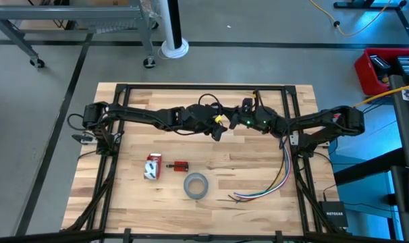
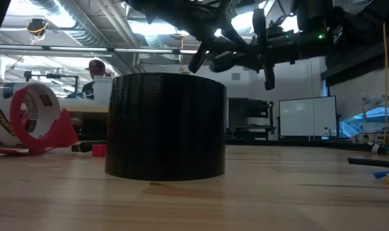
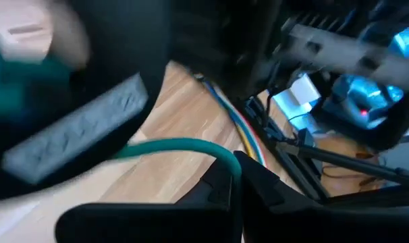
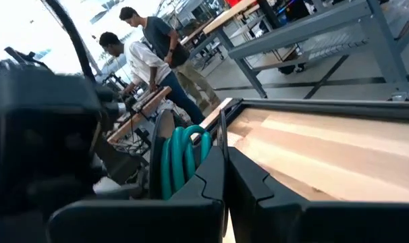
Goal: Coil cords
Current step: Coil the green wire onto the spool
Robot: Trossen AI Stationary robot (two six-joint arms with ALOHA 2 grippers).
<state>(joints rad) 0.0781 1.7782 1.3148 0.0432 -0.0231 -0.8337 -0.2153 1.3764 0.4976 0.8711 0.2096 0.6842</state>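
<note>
Both arms meet above the wood table [image 1: 258, 169] near its far edge. Left gripper [image 3: 237, 177] is closed tight on a smooth teal cord [image 3: 184, 145]. Right gripper [image 4: 225, 177] is closed on the rim of a dark spool holding looped coils of it. Grey ring tape roll [image 1: 196, 185] & coloured wires [image 1: 279, 179] sit nearer the front edge

We are seeing two dark, nearly black arms, the left arm [image 1: 144, 115] and the right arm [image 1: 319, 121], each built of slim jointed segments. Black cables are looping over the wrists near the middle. A small green light is glowing on the right arm's wrist, and a yellow tag is showing beside the left gripper [image 1: 219, 129]. In the wrist views, each gripper's fingers [image 4: 221, 179] are looking matte black, angular and wedge-shaped, pressed together.
</note>
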